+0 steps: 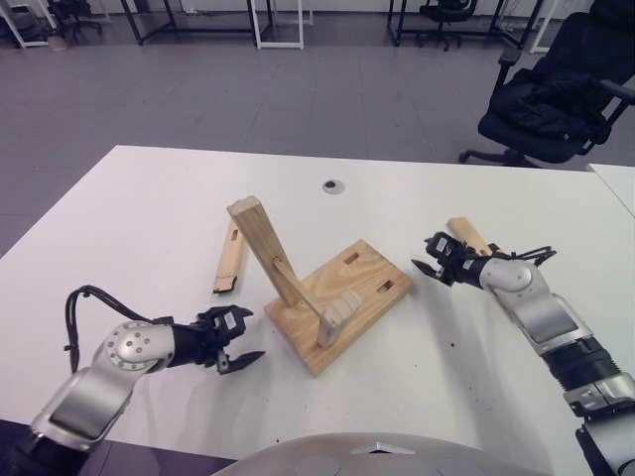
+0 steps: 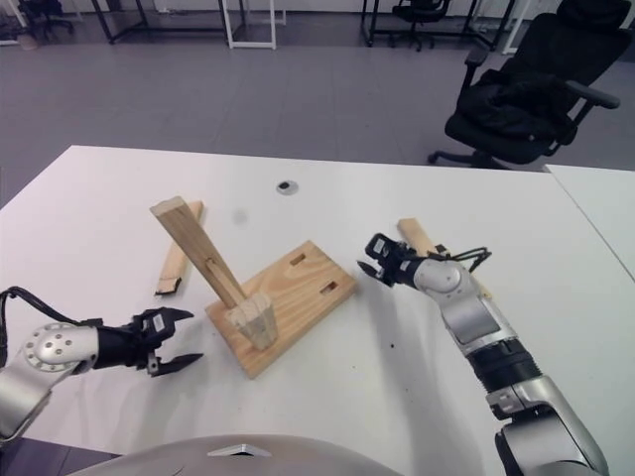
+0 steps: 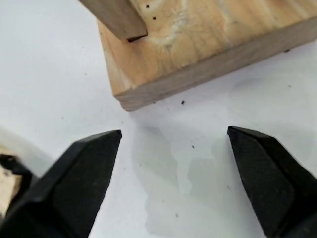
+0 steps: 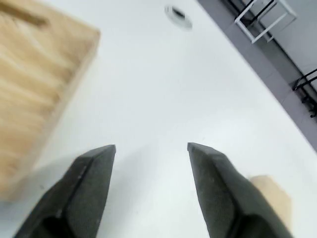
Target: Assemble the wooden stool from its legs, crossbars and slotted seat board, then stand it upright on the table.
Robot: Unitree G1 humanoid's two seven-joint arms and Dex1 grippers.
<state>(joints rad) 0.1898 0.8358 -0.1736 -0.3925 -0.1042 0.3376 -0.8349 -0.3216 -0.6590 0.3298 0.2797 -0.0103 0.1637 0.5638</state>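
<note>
Left fingers (image 3: 84,173): matte black wedges.

No legible writing

No letters, numbers, brand marks or signs can be read on the slotted seat board (image 1: 357,283), on the leaning leg (image 1: 260,238) standing on it, on the loose leg (image 1: 230,258) lying beside it, or on the white table (image 1: 149,198). Small pale patches are seen on the left gripper (image 1: 248,335) and the right gripper (image 1: 422,255), but any print there is too small to be made out.
</note>
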